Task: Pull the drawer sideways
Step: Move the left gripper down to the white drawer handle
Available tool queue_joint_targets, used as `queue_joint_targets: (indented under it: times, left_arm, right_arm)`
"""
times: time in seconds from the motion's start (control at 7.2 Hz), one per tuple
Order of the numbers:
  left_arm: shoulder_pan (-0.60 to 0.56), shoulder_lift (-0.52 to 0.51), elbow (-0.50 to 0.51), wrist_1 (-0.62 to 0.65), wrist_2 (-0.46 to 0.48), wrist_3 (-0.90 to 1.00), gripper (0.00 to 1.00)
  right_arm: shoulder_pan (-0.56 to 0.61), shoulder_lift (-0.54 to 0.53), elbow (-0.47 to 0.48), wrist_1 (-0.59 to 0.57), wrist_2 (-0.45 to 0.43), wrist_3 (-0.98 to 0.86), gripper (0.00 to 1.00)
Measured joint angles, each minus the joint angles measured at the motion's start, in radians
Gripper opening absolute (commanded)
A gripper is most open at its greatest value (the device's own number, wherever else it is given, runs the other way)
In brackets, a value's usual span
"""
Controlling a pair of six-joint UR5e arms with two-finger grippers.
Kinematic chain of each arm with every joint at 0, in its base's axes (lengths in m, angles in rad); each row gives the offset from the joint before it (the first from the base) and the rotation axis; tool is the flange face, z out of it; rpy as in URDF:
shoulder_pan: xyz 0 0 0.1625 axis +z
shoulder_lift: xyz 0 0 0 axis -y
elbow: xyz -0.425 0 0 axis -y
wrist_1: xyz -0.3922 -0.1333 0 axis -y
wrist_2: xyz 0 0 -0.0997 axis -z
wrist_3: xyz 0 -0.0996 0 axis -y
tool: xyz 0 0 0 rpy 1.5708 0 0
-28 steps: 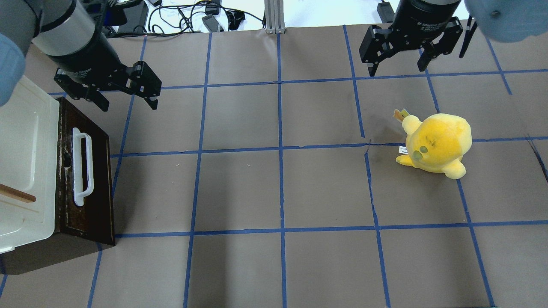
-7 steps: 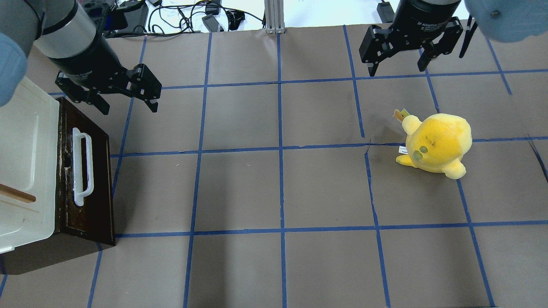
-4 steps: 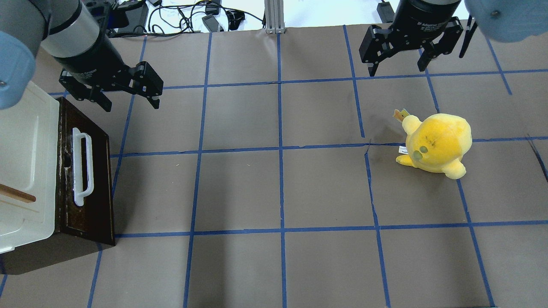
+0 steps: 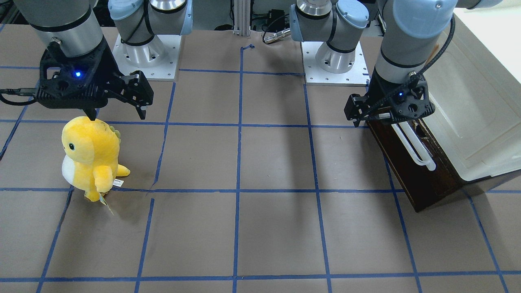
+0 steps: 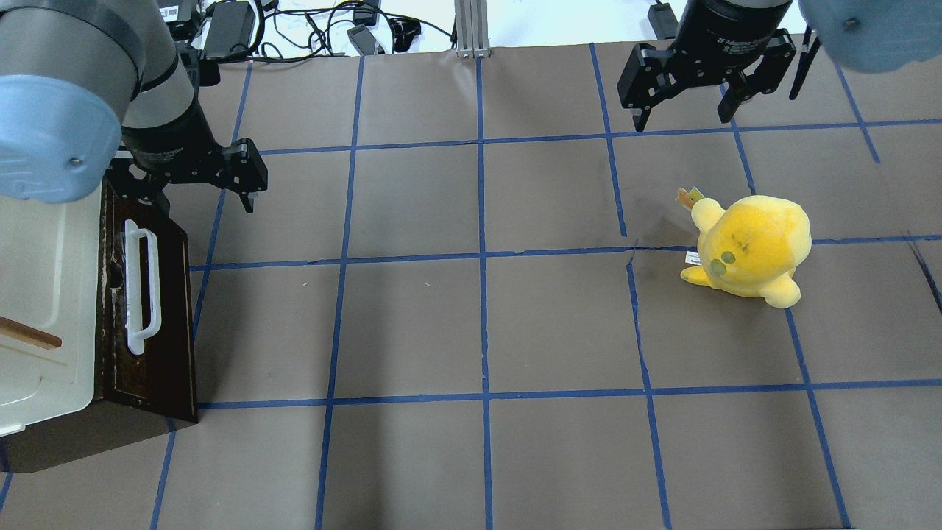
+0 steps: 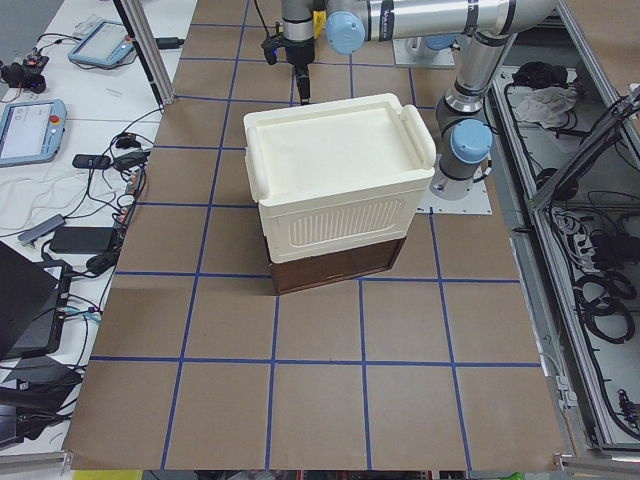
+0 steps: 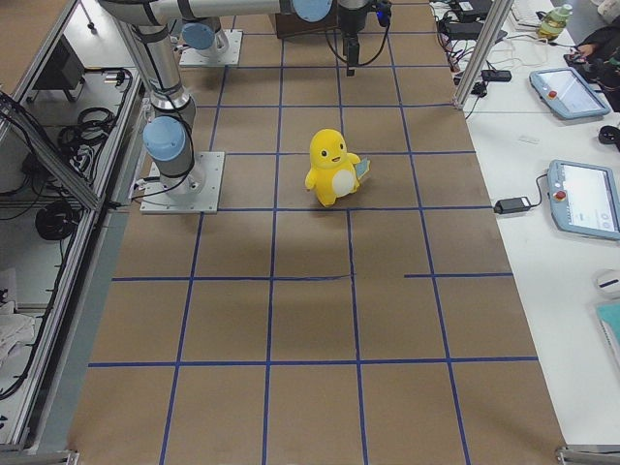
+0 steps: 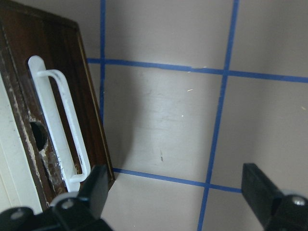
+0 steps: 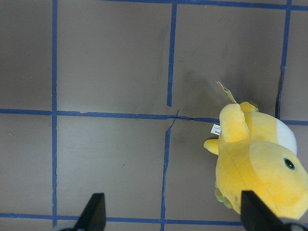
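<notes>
The drawer (image 5: 158, 346) has a dark brown front and a long white bar handle (image 5: 140, 291), and sits under a cream-white cabinet (image 5: 44, 294) at the table's left edge. It also shows in the front view (image 4: 411, 171) and the left wrist view (image 8: 57, 82). My left gripper (image 5: 204, 206) is open and empty, hovering over the drawer front. It also appears in the front view (image 4: 386, 120) and its own wrist view (image 8: 178, 192). My right gripper (image 5: 684, 118) is open and empty, far from the drawer.
A yellow plush toy (image 5: 751, 246) stands on the table's right side, just in front of the right gripper (image 4: 117, 116). A thin wooden stick (image 5: 29, 333) lies on the cabinet top. Cables lie beyond the table's far edge.
My left gripper has moved left and down toward the drawer, and now overlaps its corner. The right gripper, drawer and plush have not moved.
</notes>
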Motion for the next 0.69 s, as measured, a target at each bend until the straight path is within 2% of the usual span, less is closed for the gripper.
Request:
queue_joint_targets:
  times: [0.28, 0.69]
  left_arm:
    - [0.0, -0.059, -0.083, 0.152, 0.017, -0.063, 1.0]
    - [-0.008, -0.149, -0.147, 0.229, 0.232, -0.156, 1.0]
  right_arm:
    - [0.0, 0.0, 0.0, 0.0, 0.0, -0.001, 1.0]
    - [0.0, 0.0, 0.0, 0.0, 0.0, -0.001, 1.0]
